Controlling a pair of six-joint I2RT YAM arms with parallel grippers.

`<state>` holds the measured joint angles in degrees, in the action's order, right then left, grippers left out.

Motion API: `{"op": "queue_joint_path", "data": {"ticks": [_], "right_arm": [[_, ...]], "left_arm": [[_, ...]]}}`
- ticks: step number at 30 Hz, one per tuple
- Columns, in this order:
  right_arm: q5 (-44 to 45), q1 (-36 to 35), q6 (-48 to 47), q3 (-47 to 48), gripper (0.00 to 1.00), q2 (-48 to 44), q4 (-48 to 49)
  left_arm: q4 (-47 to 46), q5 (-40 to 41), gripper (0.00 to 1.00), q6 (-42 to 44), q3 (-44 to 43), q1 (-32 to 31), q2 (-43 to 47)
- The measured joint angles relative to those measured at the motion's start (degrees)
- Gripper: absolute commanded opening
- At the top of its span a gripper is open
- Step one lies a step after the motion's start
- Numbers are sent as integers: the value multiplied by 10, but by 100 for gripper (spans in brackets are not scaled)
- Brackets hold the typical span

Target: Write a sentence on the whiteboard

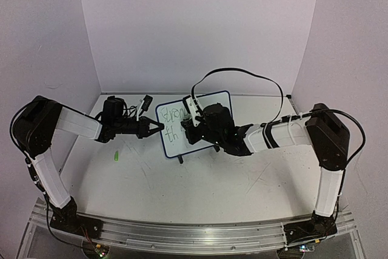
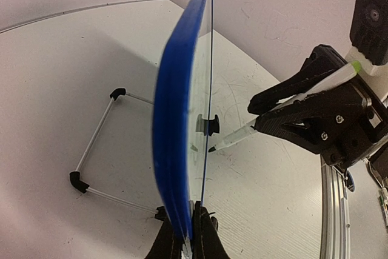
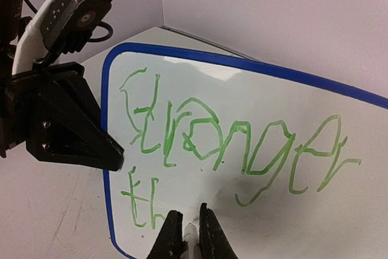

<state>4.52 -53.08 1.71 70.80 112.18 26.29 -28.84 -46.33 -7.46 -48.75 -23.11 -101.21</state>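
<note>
The whiteboard (image 1: 221,102) stands upright at mid-table, blue-framed, seen edge-on in the left wrist view (image 2: 176,119). My left gripper (image 2: 193,210) is shut on its left edge (image 1: 159,125). The sentence (image 3: 230,144) is green lettering: "Stranger" on top, "th" below it. My right gripper (image 3: 193,219) is shut on a white pen (image 3: 191,236) right of the "th". The pen (image 2: 242,134) points its dark tip at the board's face; whether it touches, I cannot tell. From above, the right gripper (image 1: 193,127) covers the board's middle.
A wire stand (image 2: 97,144) with black corners lies behind the board, and a black clip foot (image 2: 210,124) sits at the board's base. A small green cap (image 1: 115,157) lies on the table at the left. White walls close in the back and sides.
</note>
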Motion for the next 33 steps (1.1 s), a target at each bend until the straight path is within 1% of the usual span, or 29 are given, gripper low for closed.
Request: {"op": "queue_joint_path", "data": {"ticks": [7, 18, 33], "right_arm": [[14, 0, 0, 6, 0, 9, -3], [12, -8, -1, 28, 0, 22, -5], [11, -12, 12, 17, 0, 22, -7]], "left_arm": [[0, 2, 0, 0, 0, 0, 0], [3, 5, 0, -1, 0, 0, 0], [3, 4, 0, 0, 0, -1, 0]]}}
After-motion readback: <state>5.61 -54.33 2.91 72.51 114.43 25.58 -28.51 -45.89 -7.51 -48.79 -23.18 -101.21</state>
